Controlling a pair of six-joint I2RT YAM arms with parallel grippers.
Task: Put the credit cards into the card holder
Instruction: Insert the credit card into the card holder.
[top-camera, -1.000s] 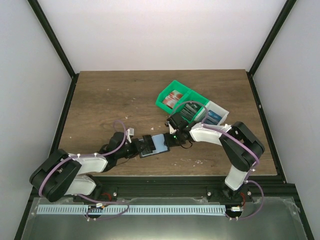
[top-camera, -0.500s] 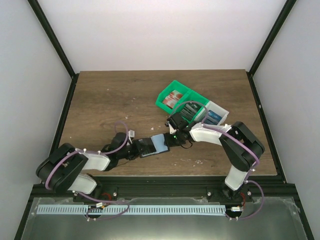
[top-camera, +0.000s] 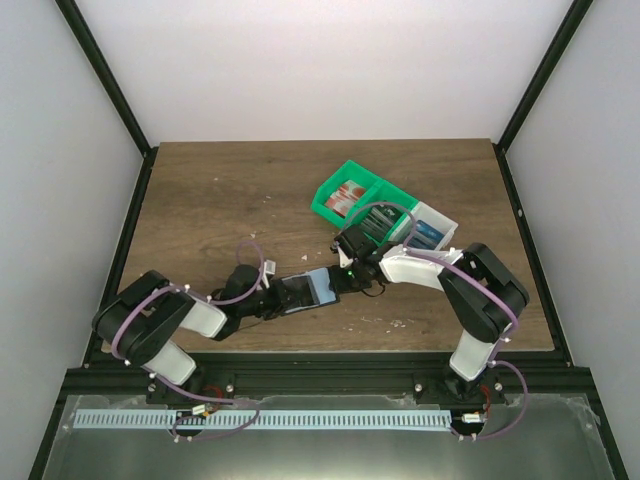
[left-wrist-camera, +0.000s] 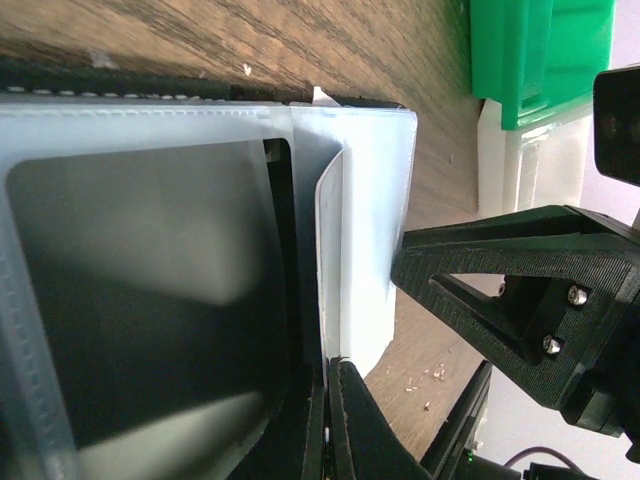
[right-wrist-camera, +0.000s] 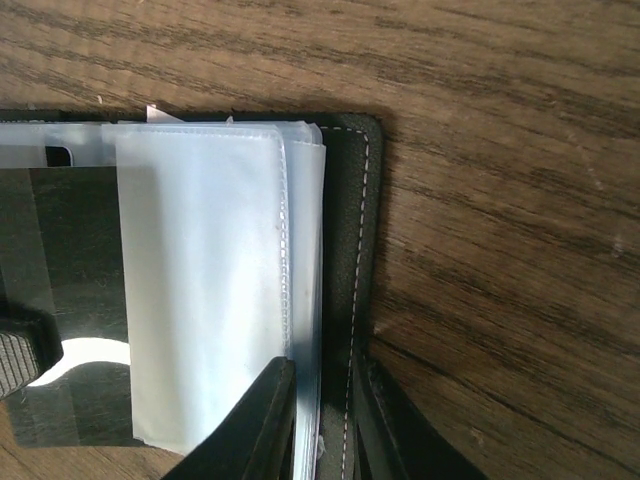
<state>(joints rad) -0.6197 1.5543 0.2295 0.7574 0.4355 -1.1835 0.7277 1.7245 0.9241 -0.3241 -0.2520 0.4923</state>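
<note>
Left hand (left-wrist-camera: 325, 405) and right hand (right-wrist-camera: 320, 425) meet over the brown wooden table (top-camera: 220, 200), near a green plastic bin (top-camera: 318, 205) and a white plastic bin (top-camera: 447, 228). Between them lies the open black leather-like folding card holder (right-wrist-camera: 364, 200); the right hand pinches one end of it, the left fingertips are at a thin sheet's edge in its middle. Blue credit cards (top-camera: 425, 236) sit in the white bin.

Right gripper (right-wrist-camera: 322, 405) has its two fingers pinching the stitched edge of the black card holder (right-wrist-camera: 350, 200), clear sleeves (right-wrist-camera: 200, 280) included, flat on the wood table (right-wrist-camera: 500, 150).
</note>
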